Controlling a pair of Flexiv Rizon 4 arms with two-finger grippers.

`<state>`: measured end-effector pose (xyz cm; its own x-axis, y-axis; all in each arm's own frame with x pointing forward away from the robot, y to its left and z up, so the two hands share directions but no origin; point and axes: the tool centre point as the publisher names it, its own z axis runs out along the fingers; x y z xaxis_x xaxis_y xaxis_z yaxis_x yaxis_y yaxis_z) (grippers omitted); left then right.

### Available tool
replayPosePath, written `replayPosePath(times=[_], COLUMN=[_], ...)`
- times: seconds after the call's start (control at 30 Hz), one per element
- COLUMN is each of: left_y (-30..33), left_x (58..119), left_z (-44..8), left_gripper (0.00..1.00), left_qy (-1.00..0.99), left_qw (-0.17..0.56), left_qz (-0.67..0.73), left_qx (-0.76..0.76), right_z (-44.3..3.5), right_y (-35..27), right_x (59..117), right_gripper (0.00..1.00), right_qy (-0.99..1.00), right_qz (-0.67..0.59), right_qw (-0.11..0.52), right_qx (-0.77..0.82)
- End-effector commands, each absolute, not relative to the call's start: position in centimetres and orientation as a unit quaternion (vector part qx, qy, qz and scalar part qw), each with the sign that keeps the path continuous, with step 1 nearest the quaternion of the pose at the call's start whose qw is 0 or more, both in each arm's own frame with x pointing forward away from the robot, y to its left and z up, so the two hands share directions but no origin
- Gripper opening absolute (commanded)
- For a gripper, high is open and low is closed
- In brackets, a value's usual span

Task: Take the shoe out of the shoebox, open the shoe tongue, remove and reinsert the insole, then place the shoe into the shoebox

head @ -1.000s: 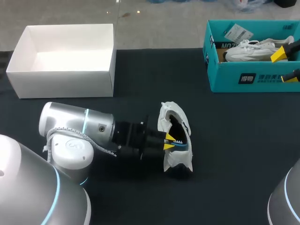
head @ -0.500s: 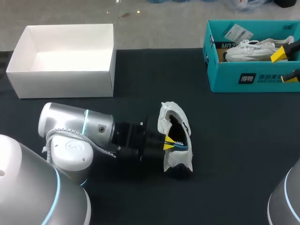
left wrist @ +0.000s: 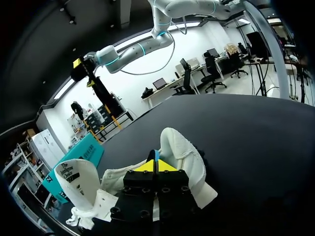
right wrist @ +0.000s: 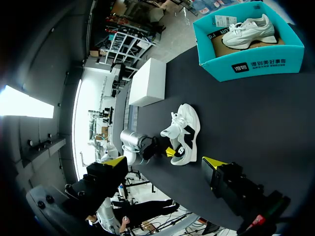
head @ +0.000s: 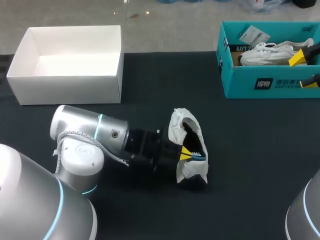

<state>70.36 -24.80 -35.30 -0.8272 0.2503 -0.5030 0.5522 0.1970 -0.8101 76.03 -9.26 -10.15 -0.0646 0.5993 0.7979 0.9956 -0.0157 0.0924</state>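
A white shoe (head: 184,131) with black trim stands upright on the black table, mid-front. My left gripper (head: 188,153) reaches into its opening, shut on the edge of the blue insole (head: 199,156). In the left wrist view the yellow tips of that gripper (left wrist: 156,166) press together inside the shoe (left wrist: 184,150), a sliver of blue between them, and the tongue (left wrist: 74,178) folds out to one side. My right gripper (head: 304,70) hangs wide open over the teal shoebox (head: 260,84) at the far right, holding nothing. From its wrist view the shoe (right wrist: 189,123) shows far below.
A second white shoe (head: 267,52) lies inside the teal shoebox (right wrist: 251,66). A white open box (head: 65,90) stands at the far left. Bare black tabletop lies between the two boxes and around the shoe.
My left gripper's fingers have closed together on the blue insole. The left arm has pushed a little to the right, and the shoe has shifted slightly with it. The right arm has kept still.
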Motion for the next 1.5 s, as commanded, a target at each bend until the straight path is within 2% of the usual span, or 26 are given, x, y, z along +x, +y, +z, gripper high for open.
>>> replayPosePath(times=[0.03,0.07,0.17,0.3,0.57,0.67,0.73,0.77,0.8,0.93,1.13,1.2,1.5], left_y=[-25.2,-25.0,-24.7,-24.3,-24.1,-24.0,-23.9,-23.9,-23.9,-23.1,-22.1,-22.2,-22.2], left_x=[70.7,70.6,70.5,70.5,70.5,70.5,70.5,70.5,70.6,71.1,71.6,71.6,71.6], left_z=[-34.9,-34.7,-34.4,-33.9,-33.1,-32.6,-32.3,-32.2,-32.1,-31.8,-31.2,-30.9,-30.9], left_gripper=[0.2,0.32,0.4,0.44,0.42,0.37,0.25,0.16,0.0,0.0,0.0,0.0,0.0], left_qy=[0.765,0.766,0.769,0.771,0.767,0.766,0.766,0.766,0.768,0.771,0.777,0.758,0.758], left_qw=[0.122,0.123,0.126,0.129,0.13,0.13,0.132,0.132,0.13,0.091,-0.064,-0.103,-0.103], left_qz=[-0.573,-0.571,-0.566,-0.563,-0.564,-0.564,-0.562,-0.561,-0.558,-0.551,-0.483,-0.5,-0.5], left_qx=[0.269,0.269,0.269,0.268,0.277,0.279,0.282,0.284,0.287,0.305,0.398,0.406,0.406], right_z=[-10.2,-10.2,-10.2,-10.2,-10.2,-10.2,-10.2,-10.2,-10.2,-10.2,-10.2,-10.2,-10.2], right_y=[-9.2,-9.2,-9.2,-9.2,-9.2,-9.2,-9.2,-9.2,-9.2,-9.2,-9.2,-9.2,-9.2], right_x=[76.1,76.1,76.1,76.1,76.1,76.1,76.1,76.1,76.1,76.1,76.1,76.1,76.1], right_gripper=[1.0,1.0,1.0,1.0,1.0,1.0,1.0,1.0,1.0,1.0,1.0,1.0,1.0], right_qy=[-0.641,-0.641,-0.641,-0.641,-0.641,-0.641,-0.641,-0.641,-0.641,-0.641,-0.641,-0.641,-0.641], right_qz=[-0.347,-0.347,-0.347,-0.347,-0.347,-0.347,-0.347,-0.347,-0.347,-0.347,-0.347,-0.347,-0.347], right_qw=[0.284,0.284,0.284,0.284,0.284,0.284,0.284,0.284,0.284,0.284,0.284,0.284,0.284], right_qx=[-0.623,-0.623,-0.623,-0.623,-0.623,-0.623,-0.623,-0.623,-0.623,-0.623,-0.623,-0.623,-0.623])
